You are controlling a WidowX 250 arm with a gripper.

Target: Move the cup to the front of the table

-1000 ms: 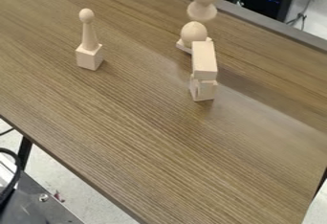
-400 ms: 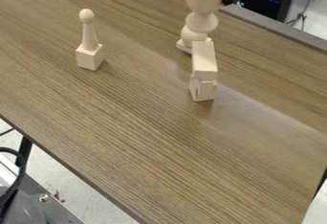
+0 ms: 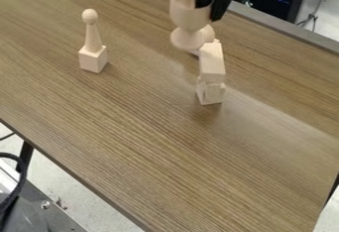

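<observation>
A: Item one, the tool. Place and state?
B: Black gripper [image 3: 210,10], top of the frame, right of centre, pointing down. Narrow, closed on the cup [image 3: 189,9]: one finger inside the mouth, the other outside the wall on its right side.

A: Item two, the cup itself.
B: One goblet, pale wood, deep bowl on a round foot. Upper part of the frame, just right of centre, mouth upward. The foot is clear of the table [image 3: 132,151].

A: Item three?
B: One rounded piece [image 3: 208,32], pale wood, partly hidden behind the cup's foot.

A: Item four?
B: One blocky piece [image 3: 212,67], pale wood, standing below and to the right of the cup in the frame; oblong upper part over a notched lower one.

A: Item five?
B: One ball-topped piece [image 3: 93,42], pale wood, upper left, upright; tapered neck, square base. Well apart from the others.

A: Surroundings?
B: Table, brown, striped grain, running across most of the frame. Dark equipment [image 3: 283,0] with blue lights, upper right. Black cable [image 3: 24,176], curved, lower left.
</observation>
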